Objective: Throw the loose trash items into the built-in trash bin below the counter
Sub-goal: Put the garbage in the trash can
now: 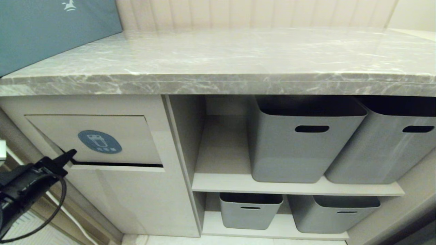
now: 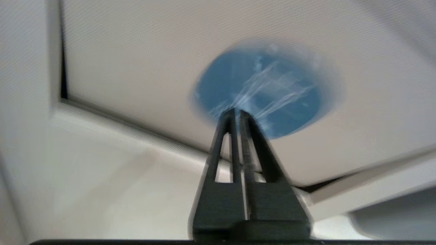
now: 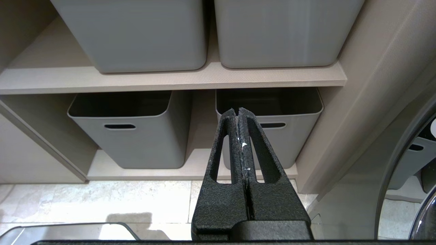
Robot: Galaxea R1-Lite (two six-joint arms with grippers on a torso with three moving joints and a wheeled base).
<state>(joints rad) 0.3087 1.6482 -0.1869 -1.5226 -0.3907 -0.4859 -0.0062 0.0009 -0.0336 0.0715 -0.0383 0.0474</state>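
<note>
Left gripper (image 1: pixel 69 154): jaws together, empty, tip at lower left edge of built-in trash bin (image 1: pixel 102 136) flap, under counter (image 1: pixel 218 85). Step, judged: release into bin apparently done; no loose trash items visible. Next: withdraw, seek further scraps; right gripper (image 3: pixel 237 110) closed, parked facing the grey tubs (image 3: pixel 126 129)

Desk (image 1: pixel 238 58): broad bare slab; passage is blocked only at 10 o'clock by a teal box (image 1: pixel 51 30).

Cabinet front, 8 o'clock: the trash flap (image 1: pixel 98 137) is tilted, and a narrow dark slot is left along its lower edge. The left pincer (image 1: pixel 69 154), pressed together, is placed at the slot's left end, just beside the panel.

Upper shelf, 3 o'clock: filled by two grey tubs (image 1: pixel 299 143); an open bay is left at their left side.

Lower shelf, 5 o'clock: two smaller tubs (image 1: pixel 250 211), a gap between them. The right pincer (image 3: pixel 238 110), pressed together, is held before them over bare floor (image 3: pixel 102 200).
</note>
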